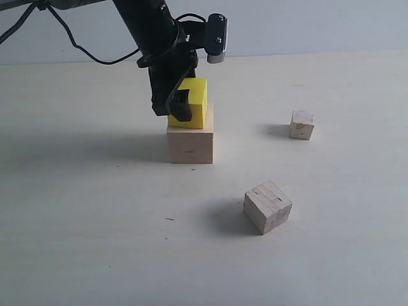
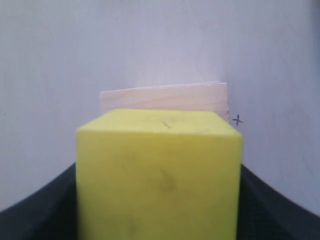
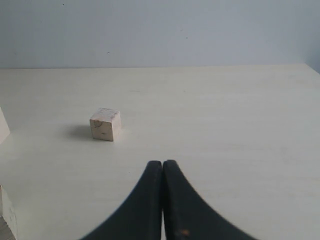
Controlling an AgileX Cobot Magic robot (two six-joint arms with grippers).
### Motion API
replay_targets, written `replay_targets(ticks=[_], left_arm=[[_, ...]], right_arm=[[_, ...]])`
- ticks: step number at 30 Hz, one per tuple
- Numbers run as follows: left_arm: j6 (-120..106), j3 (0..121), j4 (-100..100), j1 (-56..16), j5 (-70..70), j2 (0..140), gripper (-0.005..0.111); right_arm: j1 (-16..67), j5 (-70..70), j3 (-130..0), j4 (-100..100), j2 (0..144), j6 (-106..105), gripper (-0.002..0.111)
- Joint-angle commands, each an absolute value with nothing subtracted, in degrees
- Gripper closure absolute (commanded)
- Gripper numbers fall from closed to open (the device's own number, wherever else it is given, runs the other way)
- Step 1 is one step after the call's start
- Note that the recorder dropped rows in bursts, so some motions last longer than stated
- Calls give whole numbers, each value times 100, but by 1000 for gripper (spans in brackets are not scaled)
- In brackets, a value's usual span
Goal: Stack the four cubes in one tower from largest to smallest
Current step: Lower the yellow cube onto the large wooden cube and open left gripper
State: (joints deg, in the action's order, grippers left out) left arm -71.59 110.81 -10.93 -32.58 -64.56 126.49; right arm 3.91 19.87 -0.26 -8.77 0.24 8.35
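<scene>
Robotics laboratory bench, as I view it remotely: a pale tabletop (image 1: 83,248) before a plain light wall (image 1: 319,25), a black cabled arm (image 1: 150,25) bearing a small camera (image 1: 217,38), with a yellow cube (image 1: 196,95) and wooden cubes (image 1: 268,206) laid out.

The bench (image 1: 95,223) looks pale, smooth and matt, with a faint wood-like grain. The largest cube (image 1: 190,146) is bare pale wood, fine-grained and unvarnished. The yellow cube (image 1: 199,94) carries an even, matt yellow coat with faint dark scuffs. The middle cube (image 1: 268,207) is rawer pale wood with dark knots and marks. The smallest cube (image 1: 301,124) is bare pale wood too. The left hand (image 1: 180,105) looks like matt black plastic. The right hand (image 3: 162,164) is smooth and black with a slight sheen.
</scene>
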Motion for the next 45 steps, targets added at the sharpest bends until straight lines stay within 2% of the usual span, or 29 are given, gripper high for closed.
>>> replay_targets(ticks=[1,4,6,8,11,14,45], left_arm=[[-7050,11124,-1128,-3278,-6384,12686,107],[-7041,11124,-1128,-3278,-6530,12686,106],[-7041,11124,-1128,-3278,-6628,12686,102],[-7016,11124,-1128,-3278,-6681,12686,89],[-7005,11124,-1190,-3278,-6670,12686,64],[-6981,11124,-1307,-3278,-6634,12686,50],[-6880,11124,-1276,-3263,-6231,12664,48]], right_arm=[[404,1918,0,-901,0,802,108],[404,1918,0,-901,0,802,108],[404,1918,0,-901,0,802,108],[404,1918,0,-901,0,812,108],[404,1918,0,-901,0,812,108],[404,1918,0,-901,0,800,108],[404,1956,0,-901,0,790,108]])
